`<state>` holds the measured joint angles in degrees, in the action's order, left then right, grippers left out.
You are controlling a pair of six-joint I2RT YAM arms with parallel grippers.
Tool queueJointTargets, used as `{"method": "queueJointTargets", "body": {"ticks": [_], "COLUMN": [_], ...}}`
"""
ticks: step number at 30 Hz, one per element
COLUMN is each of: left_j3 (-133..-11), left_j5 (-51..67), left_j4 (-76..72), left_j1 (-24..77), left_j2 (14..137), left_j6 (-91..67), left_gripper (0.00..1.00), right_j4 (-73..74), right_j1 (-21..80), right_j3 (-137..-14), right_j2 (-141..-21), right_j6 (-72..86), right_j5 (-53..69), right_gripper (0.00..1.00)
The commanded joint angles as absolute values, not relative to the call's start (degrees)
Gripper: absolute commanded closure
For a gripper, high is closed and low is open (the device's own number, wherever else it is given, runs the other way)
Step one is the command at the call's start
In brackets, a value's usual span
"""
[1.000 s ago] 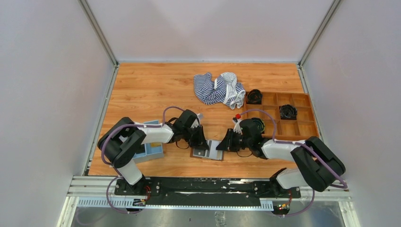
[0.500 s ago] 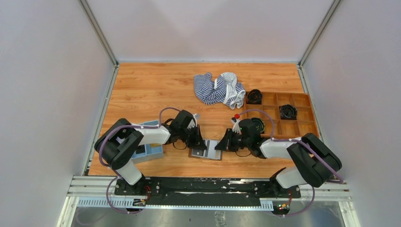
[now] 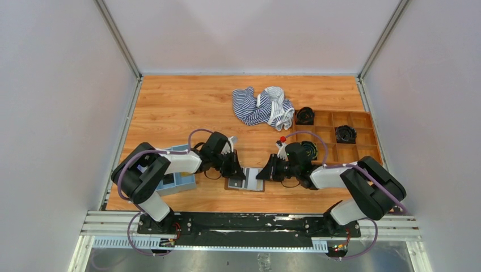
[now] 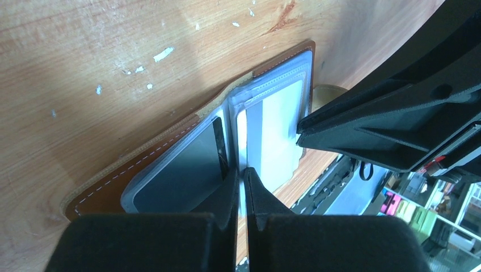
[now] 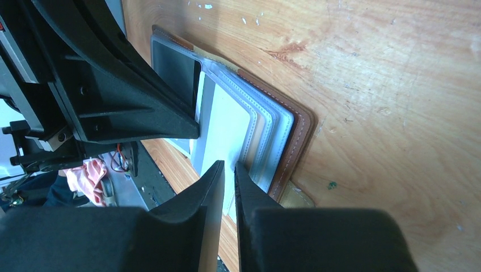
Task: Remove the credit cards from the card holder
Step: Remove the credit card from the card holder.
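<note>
At left end effector: card holder

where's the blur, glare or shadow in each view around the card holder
Left wrist: card holder sharp, pale sheen on its clear pockets, left gripper a dark soft mass. Right wrist: table grain crisp, right gripper dark, soft. Top external: even light, holder tiny.

Reaches L arm inward from base, forearm low & approx level w/ table. Points L gripper toward centre, tips down at table level, fingers pressed together w/ only a hairline slit betw. them. Stretches R arm low toward centre too, mirroring L. Aims R gripper at L gripper, tips facing, near, apart. Shows narrow gap betw. R fingers; can't tell whether clamped on anything.
</note>
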<state>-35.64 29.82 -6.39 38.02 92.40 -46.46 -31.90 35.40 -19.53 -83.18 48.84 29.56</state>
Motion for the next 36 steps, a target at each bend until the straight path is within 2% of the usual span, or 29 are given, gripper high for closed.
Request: {"method": "queueJointTargets", "body": {"ticks": [1,7,10,34,36], "left_j3": [-33.97,-34.48,-34.71,-32.71,-33.03], "left_j5": [29.96,30.26,30.33,30.96,31.55], "left_j4": [-4.39,-4.33,-4.37,-4.34,-4.33], "left_j1": [37.25,36.79,36.74,34.32,34.29], "left_j2": [92.68,92.79,92.94,90.49,90.86], "left_j6": [-43.19,-42.89,-42.89,-42.63,-42.67], "left_gripper": [1.00,0.96,1.00,1.00,0.93], "right_j4": [-25.75,-25.90,-25.93,-25.76,-24.97], "right_j1": [36.00,35.98,35.95,35.96,35.96], "right_j3": [-17.00,-17.21,-17.23,-17.63,-18.11], "right_j2": [-85.32,-85.78,-85.78,-84.50,-83.50], "right_j6": [47.19,47.15,47.11,47.16,47.07], "right_j5": [25.07,25.18,25.22,26.09,26.11], "right_gripper": [0.83,0.83,0.83,0.84,0.83]}}
